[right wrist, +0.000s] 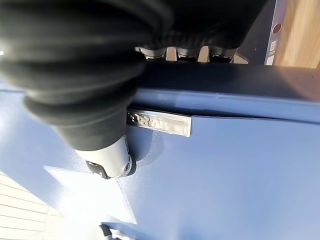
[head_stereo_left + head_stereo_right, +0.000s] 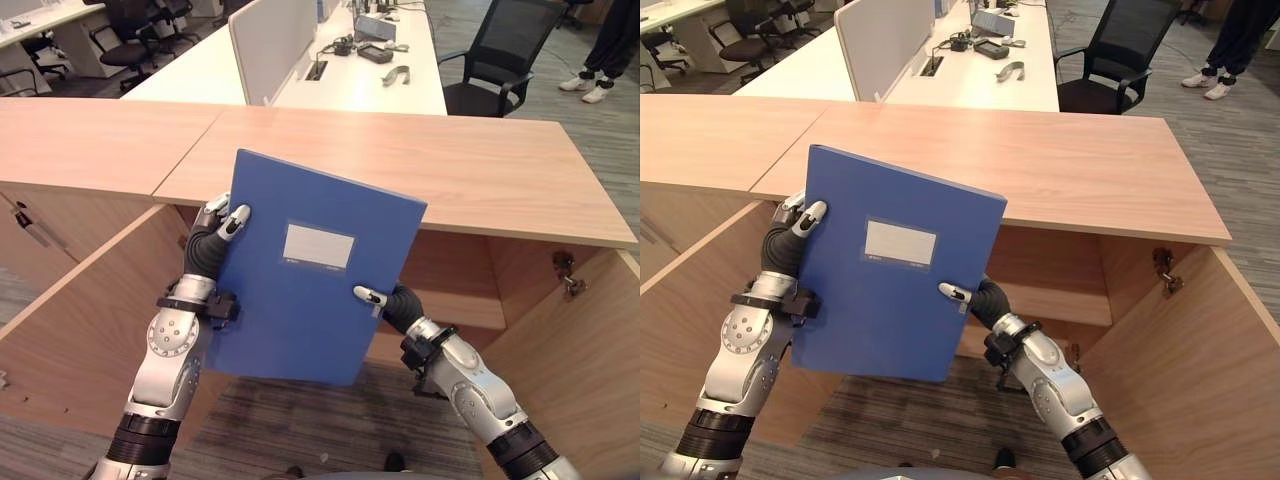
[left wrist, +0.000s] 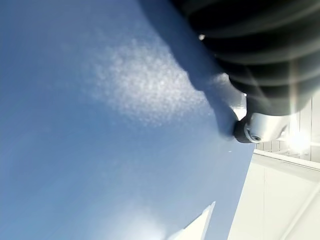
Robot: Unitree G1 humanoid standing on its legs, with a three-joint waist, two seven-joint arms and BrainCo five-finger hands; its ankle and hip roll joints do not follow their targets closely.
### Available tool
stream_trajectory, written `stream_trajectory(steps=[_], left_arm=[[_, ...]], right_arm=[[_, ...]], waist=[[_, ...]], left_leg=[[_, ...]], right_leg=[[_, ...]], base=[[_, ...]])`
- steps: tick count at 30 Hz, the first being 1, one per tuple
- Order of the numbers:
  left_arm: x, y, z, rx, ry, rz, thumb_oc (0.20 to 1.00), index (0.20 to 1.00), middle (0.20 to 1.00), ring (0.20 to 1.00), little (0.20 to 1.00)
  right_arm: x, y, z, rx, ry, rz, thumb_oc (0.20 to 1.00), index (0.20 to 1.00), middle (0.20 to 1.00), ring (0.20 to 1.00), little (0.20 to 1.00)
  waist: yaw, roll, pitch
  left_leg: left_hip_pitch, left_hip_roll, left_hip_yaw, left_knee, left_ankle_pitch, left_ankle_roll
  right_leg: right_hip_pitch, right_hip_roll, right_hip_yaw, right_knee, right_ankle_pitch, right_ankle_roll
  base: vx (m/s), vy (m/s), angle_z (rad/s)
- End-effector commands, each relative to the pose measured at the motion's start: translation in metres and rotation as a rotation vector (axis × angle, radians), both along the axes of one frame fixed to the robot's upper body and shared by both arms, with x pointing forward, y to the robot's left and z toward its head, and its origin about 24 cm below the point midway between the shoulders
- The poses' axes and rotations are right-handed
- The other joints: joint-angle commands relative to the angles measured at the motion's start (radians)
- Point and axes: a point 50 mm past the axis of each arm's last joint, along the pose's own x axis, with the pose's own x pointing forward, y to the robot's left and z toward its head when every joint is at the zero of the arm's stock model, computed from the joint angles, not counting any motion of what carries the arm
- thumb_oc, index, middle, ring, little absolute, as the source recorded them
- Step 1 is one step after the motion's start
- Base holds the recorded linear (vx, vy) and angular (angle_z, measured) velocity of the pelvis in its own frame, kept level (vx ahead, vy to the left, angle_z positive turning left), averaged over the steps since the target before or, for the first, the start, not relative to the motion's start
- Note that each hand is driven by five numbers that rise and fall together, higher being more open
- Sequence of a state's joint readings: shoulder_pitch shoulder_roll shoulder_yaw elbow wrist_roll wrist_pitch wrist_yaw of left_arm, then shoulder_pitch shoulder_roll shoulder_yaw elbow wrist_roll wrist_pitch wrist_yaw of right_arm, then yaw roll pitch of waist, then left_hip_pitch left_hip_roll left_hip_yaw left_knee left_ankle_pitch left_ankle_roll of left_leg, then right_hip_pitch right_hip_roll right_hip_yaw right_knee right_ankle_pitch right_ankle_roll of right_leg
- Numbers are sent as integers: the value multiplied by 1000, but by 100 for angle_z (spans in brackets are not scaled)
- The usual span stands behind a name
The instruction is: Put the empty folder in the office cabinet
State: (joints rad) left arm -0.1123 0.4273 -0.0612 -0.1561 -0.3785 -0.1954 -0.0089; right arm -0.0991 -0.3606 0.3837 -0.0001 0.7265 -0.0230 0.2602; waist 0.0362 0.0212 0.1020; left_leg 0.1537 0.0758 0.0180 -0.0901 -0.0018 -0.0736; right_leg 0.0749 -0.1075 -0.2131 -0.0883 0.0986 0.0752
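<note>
The blue folder [image 2: 305, 270] is held up in the air in front of the open office cabinet [image 2: 470, 270], its labelled cover facing the head camera and the whole thing tilted a little. It sits between the 2 hands, above the cabinet's opening and not yet inside it.

The left hand [image 2: 218, 232] clamps the folder's upper left edge, its thumb [image 2: 236, 218] pressed on the front cover; the fingers go behind the cover, so how far they curl is likely but not certain. The right hand [image 2: 385, 300] takes the lower right edge the same way — thumb tip on the cover, and in the right wrist view the fingers [image 1: 186, 51] line up together over the edge by the metal spine tag [image 1: 159, 122].

Gripping at opposite corners makes sense: a thin, wide folder would swing or flex in 1 hand, and 2 diagonal pinches keep it flat and steerable.

Both cabinet doors [image 2: 80, 320] stand swung outward, leaving the cavity under the wooden top [image 2: 480, 170] open. The folder looks ready to be lowered and pushed forward — it probably needs turning edge-on to clear the top.
</note>
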Motion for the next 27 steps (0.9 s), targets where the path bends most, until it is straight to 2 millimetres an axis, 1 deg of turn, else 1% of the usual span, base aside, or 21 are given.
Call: stream_trajectory(steps=[1, 6, 7, 8, 9, 10, 14, 15, 16, 18, 21, 23, 25, 26, 27], left_arm=[[12, -24, 28, 6, -129, -107, 200, 200, 200, 200, 200], [11, -17, 25, 8, -124, -76, 200, 200, 200, 200, 200], [10, -15, 24, 10, -120, -67, 253, 253, 253, 253, 253], [9, -12, 23, 10, -117, -58, 507, 507, 507, 507, 507], [7, -9, 22, 9, -114, -46, 780, 780, 780, 780, 780], [5, -3, 18, 0, -101, -20, 1000, 1000, 1000, 1000, 1000], [-4, 16, 7, -11, -62, 60, 1000, 1000, 1000, 1000, 1000], [-7, 24, 1, -16, -38, 87, 1000, 1000, 1000, 1000, 1000], [-7, 24, 1, -17, -37, 87, 1000, 1000, 1000, 1000, 1000], [-11, 32, -5, -27, -13, 110, 1000, 1000, 1000, 1000, 1000], [-17, 49, -20, -87, 52, 137, 1000, 1000, 1000, 1000, 1000], [-20, 58, -40, -145, 140, 142, 1000, 1000, 1000, 1000, 1000], [-28, 69, -59, -174, 221, 154, 1000, 1000, 1000, 1000, 1000], [-33, 75, -74, -174, 288, 170, 1000, 1000, 1000, 1000, 1000], [-46, 86, -106, -185, 437, 210, 1000, 1000, 1000, 1000, 1000]], right_arm=[[9, 38, 50, 123, -218, 131, 200, 200, 200, 200, 200], [10, 35, 49, 76, -238, 127, 200, 200, 200, 200, 200], [10, 34, 49, 62, -243, 125, 200, 200, 200, 200, 200], [10, 33, 49, 46, -246, 124, 200, 200, 200, 200, 200], [10, 31, 49, 32, -256, 117, 200, 200, 200, 200, 200], [11, 26, 51, -7, -283, 94, 200, 200, 200, 200, 200], [13, 17, 56, -63, -337, 52, 200, 200, 200, 200, 200], [14, 12, 56, -90, -349, 40, 200, 200, 200, 200, 200], [13, 12, 56, -90, -349, 41, 200, 200, 200, 200, 200], [14, 9, 56, -112, -359, 35, 200, 200, 200, 200, 200], [15, 3, 56, -175, -375, 41, 200, 200, 200, 200, 200], [16, -3, 55, -254, -398, 45, 200, 200, 200, 200, 200], [17, -9, 57, -313, -424, 39, 200, 200, 200, 200, 200], [18, -12, 57, -340, -434, 32, 200, 200, 200, 200, 200], [19, -16, 60, -402, -473, 15, 200, 200, 200, 200, 200]], waist=[[-18, -38, -10], [-14, -39, -11], [-13, -39, -11], [-12, -39, -12], [-11, -39, -13], [-7, -40, -13], [3, -40, -13], [8, -40, -12], [7, -40, -13], [12, -41, -12], [19, -40, -12], [24, -38, -11], [29, -36, -10], [31, -34, -9], [36, -31, -7]], left_leg=[[4, -14, 19, 3, -67, 6], [8, -16, 15, 3, -69, 8], [8, -16, 14, 3, -69, 8], [8, -16, 14, 3, -70, 8], [8, -16, 13, 3, -70, 9], [7, -15, 11, 3, -70, 9], [5, -14, 6, 3, -69, 9], [5, -14, 2, 3, -68, 8], [5, -14, 2, 3, -68, 8], [4, -14, 0, 3, -68, 8], [2, -15, -5, 3, -67, 8], [0, -15, -9, 3, -65, 8], [-1, -15, -11, 3, -64, 9], [-2, -15, -12, 3, -63, 9], [-3, -15, -15, 3, -60, 10]], right_leg=[[81, -27, 45, 10, -142, 58], [82, -29, 44, 12, -142, 58], [83, -29, 43, 12, -143, 58], [83, -29, 43, 12, -143, 58], [85, -29, 42, 12, -144, 58], [86, -29, 40, 11, -145, 58], [88, -29, 36, 12, -148, 56], [89, -28, 33, 12, -149, 55], [89, -28, 33, 12, -149, 55], [89, -27, 31, 12, -149, 55], [90, -27, 29, 12, -151, 54], [90, -27, 28, 12, -152, 54], [89, -27, 25, 12, -153, 53], [89, -27, 24, 12, -152, 54], [88, -26, 23, 13, -153, 54]], base=[[0, 0, 0], [0, 0, 0], [0, 0, 0], [12, 4, 4], [17, -1, 4], [25, 2, 5], [0, 0, 0], [9, -2, 6], [10, -1, 8], [5, 0, 6], [0, 0, 0], [0, 0, 0], [0, 0, 0], [0, 0, 0], [0, 0, 0]])
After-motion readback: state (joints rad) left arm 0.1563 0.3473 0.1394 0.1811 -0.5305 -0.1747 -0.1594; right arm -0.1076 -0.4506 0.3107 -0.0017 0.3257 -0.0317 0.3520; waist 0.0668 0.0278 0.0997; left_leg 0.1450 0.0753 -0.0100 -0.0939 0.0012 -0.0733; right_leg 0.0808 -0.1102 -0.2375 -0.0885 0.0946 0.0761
